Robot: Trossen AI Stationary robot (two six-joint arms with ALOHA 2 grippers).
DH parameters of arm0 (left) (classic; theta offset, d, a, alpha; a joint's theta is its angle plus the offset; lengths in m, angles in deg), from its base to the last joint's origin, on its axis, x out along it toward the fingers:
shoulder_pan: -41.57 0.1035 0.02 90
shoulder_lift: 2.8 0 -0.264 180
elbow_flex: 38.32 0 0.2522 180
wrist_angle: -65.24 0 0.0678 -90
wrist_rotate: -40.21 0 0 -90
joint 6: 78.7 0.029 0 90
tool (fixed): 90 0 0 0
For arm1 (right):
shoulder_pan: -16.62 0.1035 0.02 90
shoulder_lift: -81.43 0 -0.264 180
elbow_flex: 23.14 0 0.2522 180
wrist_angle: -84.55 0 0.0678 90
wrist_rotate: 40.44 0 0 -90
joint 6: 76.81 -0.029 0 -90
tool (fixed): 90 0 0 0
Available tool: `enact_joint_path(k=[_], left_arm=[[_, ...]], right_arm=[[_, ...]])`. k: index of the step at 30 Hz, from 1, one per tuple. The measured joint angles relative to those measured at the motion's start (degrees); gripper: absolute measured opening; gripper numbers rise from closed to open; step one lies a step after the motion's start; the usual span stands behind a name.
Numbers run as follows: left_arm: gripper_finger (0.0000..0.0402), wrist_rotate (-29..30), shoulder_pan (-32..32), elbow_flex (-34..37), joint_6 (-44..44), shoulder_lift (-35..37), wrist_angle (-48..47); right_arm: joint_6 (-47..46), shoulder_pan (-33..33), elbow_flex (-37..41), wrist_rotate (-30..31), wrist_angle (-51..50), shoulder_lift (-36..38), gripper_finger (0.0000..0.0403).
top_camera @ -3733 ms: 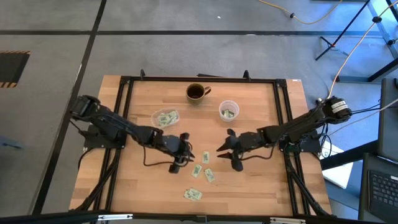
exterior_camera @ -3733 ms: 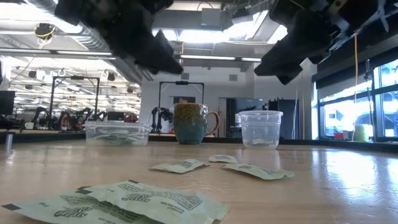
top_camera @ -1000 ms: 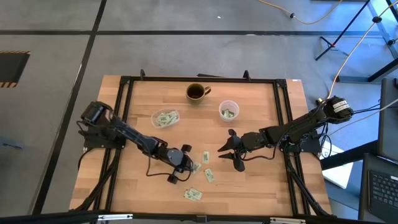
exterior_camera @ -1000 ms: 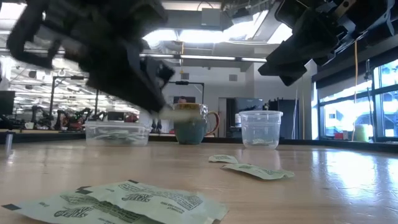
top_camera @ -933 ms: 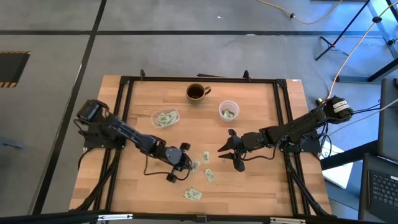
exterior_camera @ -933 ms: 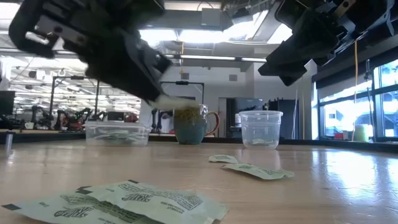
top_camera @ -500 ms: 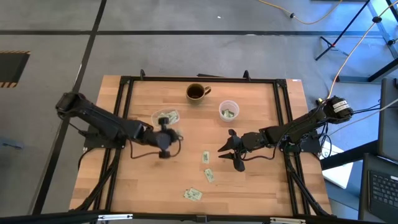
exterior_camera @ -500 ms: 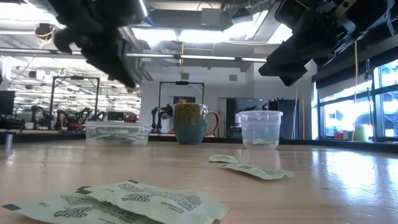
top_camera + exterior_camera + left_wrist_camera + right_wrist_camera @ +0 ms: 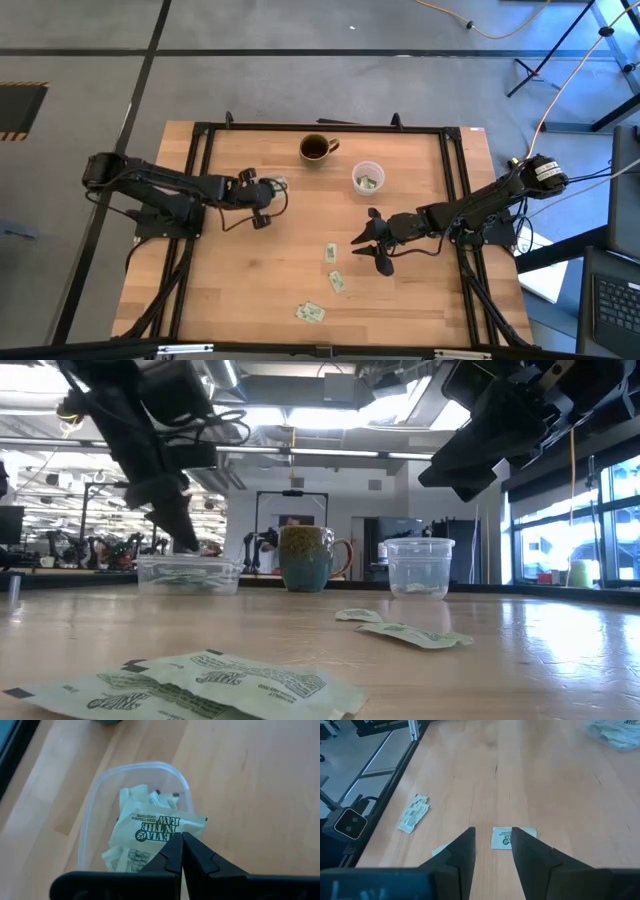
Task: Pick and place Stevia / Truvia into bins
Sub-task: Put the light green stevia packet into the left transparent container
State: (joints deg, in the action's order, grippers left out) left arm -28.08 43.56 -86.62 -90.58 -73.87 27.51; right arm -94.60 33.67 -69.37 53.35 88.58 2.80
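Note:
A pale green Stevia sachet (image 9: 160,826) is caught in my left gripper (image 9: 182,839), which is shut on it above the shallow clear tub (image 9: 95,805). That tub (image 9: 280,184) holds several more sachets. In the low view this gripper (image 9: 182,532) hangs just over the tub (image 9: 188,574). The round clear cup (image 9: 368,178) holds a few sachets. Loose sachets (image 9: 330,252), (image 9: 337,282), (image 9: 310,313) lie flat on the wood. My right gripper (image 9: 362,243) hovers open at mid-table, and one sachet (image 9: 512,838) lies on the table beyond its fingers. My left gripper pinches the sachet's near edge (image 9: 172,838) between its two fingertips. The fingers slant down from the table's left side. The sachet juts forward past the fingertips, printed face up, over the tub's opening. Whether it touches the sachets below, I cannot tell.
A dark mug (image 9: 317,148) with a handle stands at the far edge between tub and cup. A black frame (image 9: 205,130) runs round the wooden tabletop. Bare wood lies between the tub and the loose sachets.
My left gripper has gone from the loose sachets near the table's middle toward the far and left edges, descending and turning, and now hangs over the tub. It has closed on the sachet, which has been lifted clear of the table and carried along.

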Motion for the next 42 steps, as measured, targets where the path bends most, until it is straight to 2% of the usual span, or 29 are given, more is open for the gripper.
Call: enact_joint_path(k=[6, 12, 15, 23, 27, 31, 35, 39, 42], left_arm=[[0.0001, -2.2, 5.6, 0.5, 0.0, -0.4, 1.7], [0.0005, -4.6, 8.7, 0.5, -0.1, -1.0, 1.7], [0.0006, -6.1, 9.1, 0.5, 0.4, -1.1, 1.8], [0.0007, -4.4, 8.9, 0.5, -0.5, -0.7, 1.8], [0.0022, -4.7, 8.5, 0.5, 0.1, 0.7, 2.7], [0.0052, -8.5, 7.5, 0.5, 1.1, 3.2, 5.5], [0.008, -16.0, 4.9, 0.5, 2.0, 5.0, 11.7], [0.009, -22.8, -0.3, 0.5, 2.2, 4.9, 19.1], [0.0088, -24.3, -5.1, 0.5, 2.5, 3.5, 22.7]], right_arm=[[0.0, 0.0, 0.0, 0.0, -0.1, 0.0, 0.0129], [0.0, 0.0, 0.0, 0.0, -0.1, 0.0, 0.0129], [0.0, 0.0, 0.0, 0.0, -0.1, 0.0, 0.0129], [-0.1, 0.0, 0.0, 0.0, -0.1, 0.0, 0.0129], [-0.1, 0.0, 0.0, 0.0, -0.1, 0.0, 0.0129], [-0.1, 0.0, 0.0, 0.0, -0.2, 0.0, 0.0129], [-0.1, 0.0, 0.0, 0.0, -0.3, 0.0, 0.0129], [-0.1, 0.0, 0.0, 0.0, -0.4, 0.0, 0.0129], [-0.1, 0.0, 0.0, 0.0, -0.3, 0.0, 0.0129]])
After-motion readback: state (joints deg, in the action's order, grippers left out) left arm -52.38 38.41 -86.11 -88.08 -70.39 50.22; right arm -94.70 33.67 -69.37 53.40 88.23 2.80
